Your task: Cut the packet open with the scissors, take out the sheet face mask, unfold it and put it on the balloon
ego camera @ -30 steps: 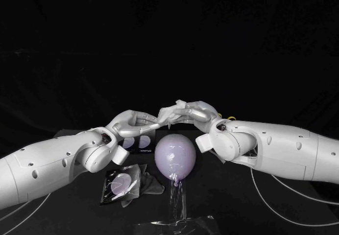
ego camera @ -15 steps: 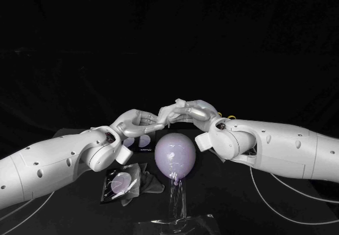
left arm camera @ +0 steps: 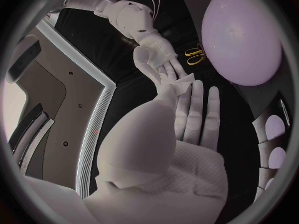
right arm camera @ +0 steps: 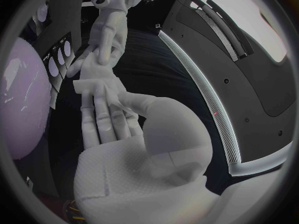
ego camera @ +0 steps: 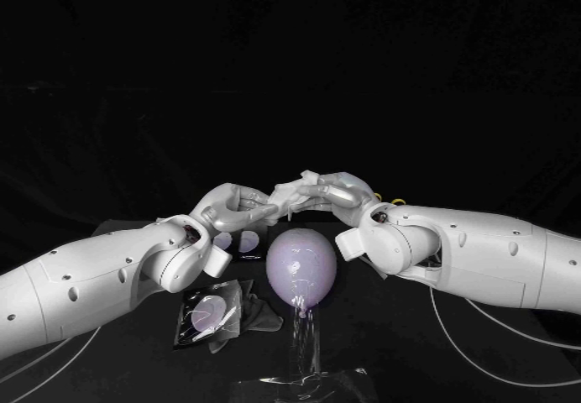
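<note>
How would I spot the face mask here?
Find the pale purple balloon at the centre. Above it the left hand and right hand meet, both pinching the mask. It is the small white folded scrap between their fingertips, unlike the dark packet lying flat beside the balloon.

Black table (ego camera: 388,344) and its load
A dark packet (ego camera: 216,317), yellow-handled scissors (left arm camera: 195,56) and a clear stand (ego camera: 303,382) bearing a lilac balloon (ego camera: 300,267) are seen.

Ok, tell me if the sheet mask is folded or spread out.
Folded: the sheet mask is a small bunched white piece pinched between the left hand and right hand by the balloon.
</note>
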You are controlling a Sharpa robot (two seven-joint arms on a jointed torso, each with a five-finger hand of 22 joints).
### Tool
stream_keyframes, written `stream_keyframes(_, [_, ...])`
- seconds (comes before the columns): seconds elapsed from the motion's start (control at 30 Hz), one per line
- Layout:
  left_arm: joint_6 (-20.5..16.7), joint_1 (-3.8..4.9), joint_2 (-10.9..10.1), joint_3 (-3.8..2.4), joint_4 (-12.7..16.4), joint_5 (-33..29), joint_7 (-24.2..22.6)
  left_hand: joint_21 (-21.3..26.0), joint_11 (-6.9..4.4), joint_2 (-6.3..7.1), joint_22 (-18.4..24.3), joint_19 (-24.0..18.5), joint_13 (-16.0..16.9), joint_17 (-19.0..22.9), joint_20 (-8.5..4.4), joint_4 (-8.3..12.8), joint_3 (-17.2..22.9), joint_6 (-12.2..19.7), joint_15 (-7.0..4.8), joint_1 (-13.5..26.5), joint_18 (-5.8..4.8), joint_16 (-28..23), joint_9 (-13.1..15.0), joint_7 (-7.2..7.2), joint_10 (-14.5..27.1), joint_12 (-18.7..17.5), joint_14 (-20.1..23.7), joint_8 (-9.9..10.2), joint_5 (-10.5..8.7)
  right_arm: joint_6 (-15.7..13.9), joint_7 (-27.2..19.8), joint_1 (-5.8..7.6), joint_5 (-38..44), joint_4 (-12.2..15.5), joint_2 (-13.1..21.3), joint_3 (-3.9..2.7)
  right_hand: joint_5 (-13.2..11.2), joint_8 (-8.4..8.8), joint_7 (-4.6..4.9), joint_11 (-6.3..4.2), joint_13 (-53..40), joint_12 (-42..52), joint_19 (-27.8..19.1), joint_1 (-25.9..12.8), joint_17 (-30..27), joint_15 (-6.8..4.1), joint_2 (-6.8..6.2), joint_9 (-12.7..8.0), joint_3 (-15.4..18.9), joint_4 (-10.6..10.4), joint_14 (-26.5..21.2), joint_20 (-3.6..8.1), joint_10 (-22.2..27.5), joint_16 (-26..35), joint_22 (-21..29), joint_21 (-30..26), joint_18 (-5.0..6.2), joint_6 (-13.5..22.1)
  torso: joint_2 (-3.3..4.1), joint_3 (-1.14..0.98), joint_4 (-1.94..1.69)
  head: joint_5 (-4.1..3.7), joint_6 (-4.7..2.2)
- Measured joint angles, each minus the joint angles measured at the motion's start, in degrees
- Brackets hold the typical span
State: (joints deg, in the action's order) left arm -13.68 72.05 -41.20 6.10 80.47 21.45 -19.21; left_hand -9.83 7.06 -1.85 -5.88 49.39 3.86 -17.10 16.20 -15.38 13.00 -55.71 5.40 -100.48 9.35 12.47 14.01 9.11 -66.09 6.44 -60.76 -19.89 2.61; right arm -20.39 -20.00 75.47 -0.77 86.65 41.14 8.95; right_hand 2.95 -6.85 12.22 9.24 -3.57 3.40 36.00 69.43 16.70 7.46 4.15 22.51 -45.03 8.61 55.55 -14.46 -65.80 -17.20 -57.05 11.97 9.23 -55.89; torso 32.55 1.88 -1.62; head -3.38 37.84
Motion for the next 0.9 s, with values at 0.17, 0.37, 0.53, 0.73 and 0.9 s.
stream_keyframes(0.17, [-0.8, 0.00, -0.2, -0.02, 0.1, -1.0, -0.4, -0.1, -0.33, 2.39, 0.0, 0.0, -0.1, -0.6, 0.00, -0.7, 6.2, -0.1, -0.19, 0.7, 0.41, 0.1, 0.0, -0.09, -1.3, -1.0, -0.2, -0.9, -0.23, 0.1, 0.2, 0.00, 0.1, -0.2, 0.1, 0.01, 0.0, 0.00, -0.01, -0.43, 0.0, 0.0, 0.0, 0.0, -0.1, -0.11, 0.00, 0.0, 0.4, 0.1, 0.7, 0.00, -0.4, 0.0, 0.1, 0.0, 0.64, 0.0, 0.00, -0.03, 0.02, 0.01, -0.01])
stream_keyframes(0.37, [1.0, 0.00, -0.7, -0.18, 0.5, -2.4, -1.7, -1.4, -0.10, 4.24, -0.7, 0.5, -0.1, -1.4, 0.08, -0.2, 11.4, -0.1, 0.49, 2.6, 0.42, 0.4, 0.0, -0.10, -1.5, -1.9, 2.3, -1.4, 0.23, 0.4, 1.2, 0.01, 1.0, -1.1, 0.2, 0.01, 0.0, -0.22, -0.21, -0.44, 0.0, 0.0, 2.6, 0.0, -0.3, -0.42, 0.00, 0.0, 1.5, 0.4, 1.4, 0.53, -0.4, 0.3, -0.7, 1.2, 0.69, -0.2, 0.03, -0.03, 0.05, -0.14, -0.12])
stream_keyframes(0.53, [3.8, 0.00, -1.2, -0.32, 1.1, -3.1, -2.6, -1.4, 0.10, 5.66, -0.9, -1.4, 0.1, -2.6, 0.08, 1.2, 15.2, 0.9, 0.86, 5.0, 0.41, 2.0, 0.0, 0.22, -1.7, -2.0, 4.5, -3.2, 0.24, 1.0, 2.2, 0.02, 2.3, -1.9, 0.1, 0.03, 0.0, -0.22, -0.23, -0.24, 0.1, 0.0, 1.4, -0.2, -0.8, 0.26, 0.17, 0.1, 2.3, -0.1, -0.1, 0.21, 0.3, 1.5, -0.2, 0.2, 0.69, -0.2, 0.03, -0.03, 0.05, -0.23, -0.12])
stream_keyframes(0.73, [6.9, 0.00, -1.8, -0.50, 1.9, -3.5, -3.1, -2.0, 0.00, 5.88, -1.3, -2.1, 0.5, -4.1, 0.00, 3.1, 17.4, 1.4, 1.02, 7.5, 0.41, 3.9, 0.0, 0.31, -2.2, -2.0, 6.3, -3.9, 0.24, 1.8, 3.0, 0.02, 3.9, -2.8, -0.3, 0.09, 0.0, -0.22, -0.31, 0.18, 0.1, 0.0, -0.8, -0.5, -1.3, 1.13, 0.53, 0.1, 2.4, -0.2, -3.0, -0.52, 1.7, 2.6, 1.3, -2.0, 0.62, -0.1, 0.01, -0.03, 0.02, -0.29, -0.12])
stream_keyframes(0.9, [8.8, 0.17, -2.4, -0.83, 2.3, -3.7, -3.3, -2.3, 0.00, 6.10, -1.6, -2.6, 0.8, -5.3, 0.08, 4.6, 18.9, 1.6, 1.06, 9.3, -0.14, 5.5, 0.0, 0.31, -2.2, -1.6, 7.6, -4.4, 0.23, 2.4, 3.3, 0.02, 5.0, -3.4, -0.6, 0.13, 0.0, -0.22, -0.01, 0.80, 0.1, 0.0, -2.6, -0.5, -1.9, 2.16, 0.53, 0.3, 2.3, -0.3, -6.2, -1.77, 4.6, 3.0, 4.0, -5.2, 0.54, 0.2, 0.00, -0.01, -0.02, -0.31, -0.17])
